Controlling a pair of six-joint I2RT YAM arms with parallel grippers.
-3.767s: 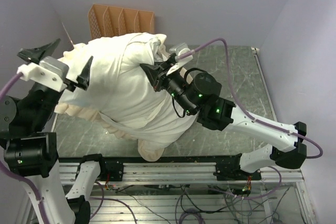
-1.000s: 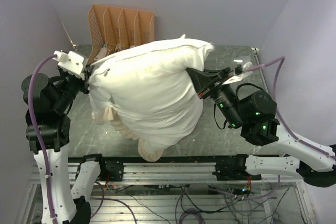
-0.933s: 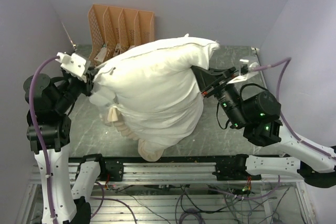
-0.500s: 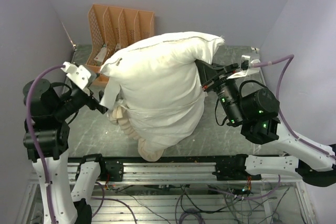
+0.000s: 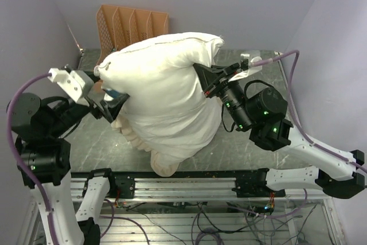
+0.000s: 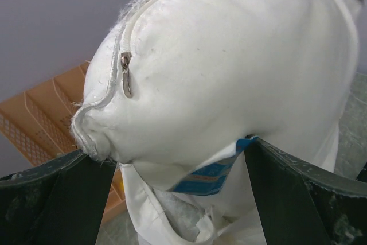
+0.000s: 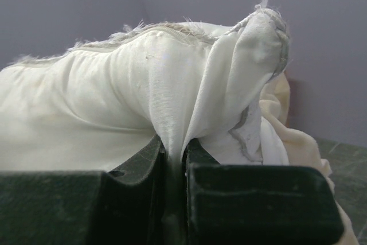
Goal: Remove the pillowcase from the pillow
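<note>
pillow (image 5: 166, 84): plump, white, mid counter, lifted & tilted; one corner up toward 1 o'clock, another at 9 o'clock
pillow seam: frayed edge along the top; zip pull (image 6: 126, 76) hangs near the 9 o'clock corner
label (image 6: 209, 176): blue & white tag under that corner, between the L tool's fingers
pillowcase (image 5: 136, 136): limp, cream, frill showing; hangs below the pillow at 6-7 o'clock, low end down on the counter's near edge; only the lower part of the pillow is inside it, top part is bare
grey side of pillowcase: can't tell, not showing
L tool (image 5: 109, 100): jaws wide, holding nothing; sits at the pillow's 9 o'clock corner, fingers (image 6: 51, 199) either side of it, tips touching the cloth
R tool (image 5: 205, 78): jaws narrow, pinching a fold of white pillow cloth (image 7: 172, 124) at the pillow's 2-3 o'clock side, below the frayed seam
counter (image 5: 92, 142): grey-green, marbled look
rack (image 5: 135, 24): orange slotted file rack at 11 o'clock by the back wall, behind the pillow
</note>
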